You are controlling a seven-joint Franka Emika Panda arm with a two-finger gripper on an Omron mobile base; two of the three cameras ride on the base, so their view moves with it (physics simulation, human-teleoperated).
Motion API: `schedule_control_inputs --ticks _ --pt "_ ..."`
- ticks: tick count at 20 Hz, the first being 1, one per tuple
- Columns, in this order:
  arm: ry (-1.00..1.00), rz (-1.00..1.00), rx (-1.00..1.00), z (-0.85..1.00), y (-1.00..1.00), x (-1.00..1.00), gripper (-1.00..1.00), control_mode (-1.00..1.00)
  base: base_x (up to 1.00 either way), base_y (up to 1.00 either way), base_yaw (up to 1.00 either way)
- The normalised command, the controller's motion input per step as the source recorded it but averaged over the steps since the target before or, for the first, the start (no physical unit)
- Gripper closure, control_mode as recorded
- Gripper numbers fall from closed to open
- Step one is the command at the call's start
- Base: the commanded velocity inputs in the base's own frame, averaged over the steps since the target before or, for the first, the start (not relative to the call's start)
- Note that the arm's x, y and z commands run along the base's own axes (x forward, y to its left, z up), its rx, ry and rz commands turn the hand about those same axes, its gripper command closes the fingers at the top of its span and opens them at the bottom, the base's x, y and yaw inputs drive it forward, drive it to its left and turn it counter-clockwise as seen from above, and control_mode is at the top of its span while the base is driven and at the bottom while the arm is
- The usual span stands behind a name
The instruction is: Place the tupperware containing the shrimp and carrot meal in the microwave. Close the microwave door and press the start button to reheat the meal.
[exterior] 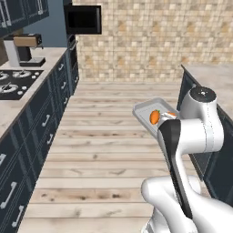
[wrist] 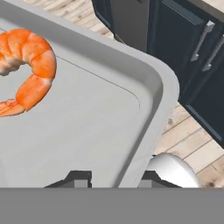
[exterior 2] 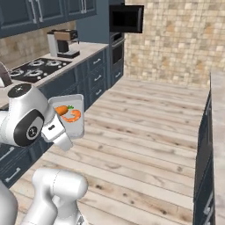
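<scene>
Two orange pieces sat in the tupperware [exterior 2: 70, 116] when I looked: a curved shrimp [wrist: 30, 65] and a stubby carrot [exterior: 154, 117] just beside it. The tray was off every counter, carried in the air above the wooden floor [exterior: 104, 150], tilted in the right base view so its open face turned toward the camera. From the hand view I saw the gripper [wrist: 114, 178] clamped on the tray's raised rim, one dark fingertip inside the wall and the other outside it, so the claw was grasping the tupperware by its edge. The arm was folded close over the base. The microwave [exterior 2: 126, 19] was well away at the far end of the room, set high in the dark cabinet column, past the coffee machine [exterior 2: 63, 42] and the stovetop [exterior 2: 37, 68] on the left-hand counter. Its black front faced me; I could not tell its door's position.
</scene>
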Motion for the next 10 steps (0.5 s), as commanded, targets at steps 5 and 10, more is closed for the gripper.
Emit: schedule_control_inputs --ticks 5,10 --pt "0.00 0.00 0.00 0.00 0.00 0.00 1.00 1.00 1.00 -0.42 0.00" --pt "0.00 0.00 0.00 0.00 0.00 0.00 1.00 1.00 1.00 -0.51 0.00"
